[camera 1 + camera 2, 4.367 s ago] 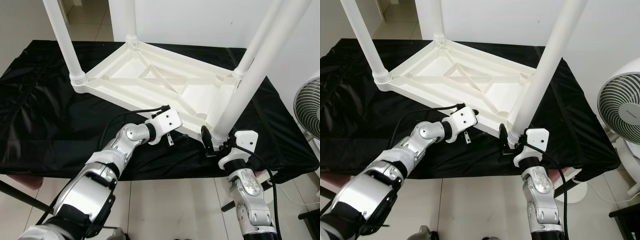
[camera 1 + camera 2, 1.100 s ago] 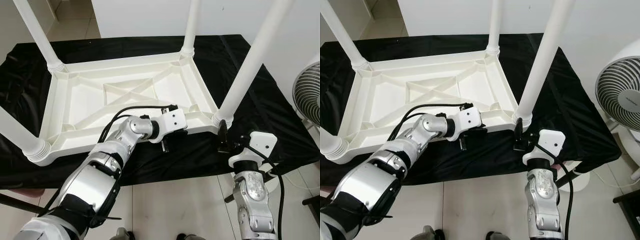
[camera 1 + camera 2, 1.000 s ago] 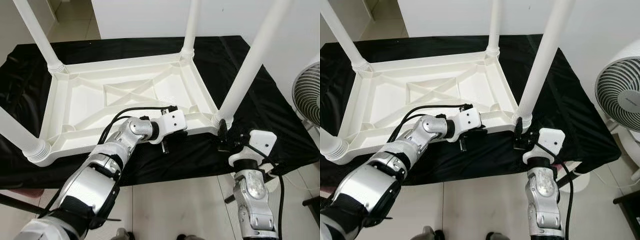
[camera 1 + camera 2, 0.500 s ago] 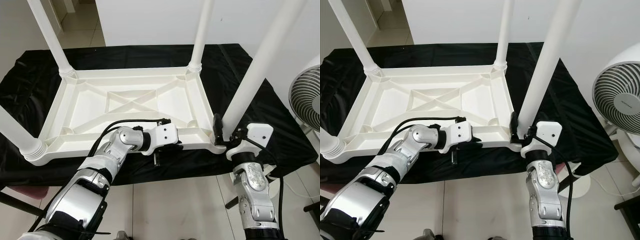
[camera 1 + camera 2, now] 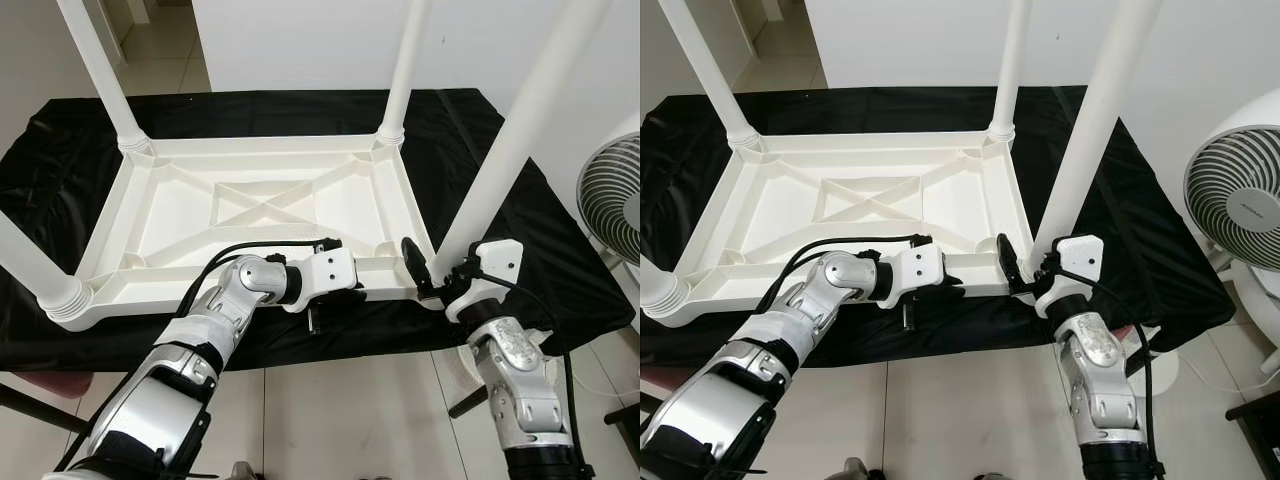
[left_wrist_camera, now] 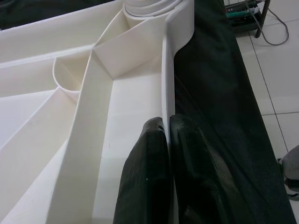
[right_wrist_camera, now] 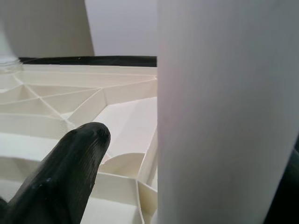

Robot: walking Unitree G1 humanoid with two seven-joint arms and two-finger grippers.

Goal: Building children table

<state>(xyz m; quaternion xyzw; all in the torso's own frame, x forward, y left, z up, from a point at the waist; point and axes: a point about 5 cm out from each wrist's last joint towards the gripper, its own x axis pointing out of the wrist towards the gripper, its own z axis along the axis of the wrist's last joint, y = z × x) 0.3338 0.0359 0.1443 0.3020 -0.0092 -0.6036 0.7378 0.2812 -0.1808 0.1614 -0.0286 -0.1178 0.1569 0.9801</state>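
The white plastic children's table [image 5: 260, 215] lies upside down on the counter covered with a black cloth [image 5: 500, 130], its ribbed underside facing up and its near long edge close to the counter's front edge. Four white round legs stand up from its corners: the far-left leg [image 5: 100, 75], the far-right leg [image 5: 405, 65], the near-right leg [image 5: 515, 135] and the near-left leg [image 5: 30, 265]. Each appears seated in its corner socket, though how firmly cannot be judged from here.

The left hand [image 5: 335, 285] is on the right part of the near rim [image 6: 167, 93] — in the left wrist view its two black fingers [image 6: 145, 172] are pressed together on that thin rim, one on each side of it. The right hand [image 5: 1015, 268] is at the near-right corner, beside the base of the near-right leg. One black finger [image 7: 65, 172] reaches over the ribbed inside with the leg close alongside it; whether this hand is pinching the leg or rim, or is spread, I cannot tell.

A white floor fan [image 5: 1245, 190] stands on the tiled floor off the counter's right end.

As far as this shows, the assembly looks nearly finished — all four legs are in. What seems left is checking the near-right leg and turning the table upright.
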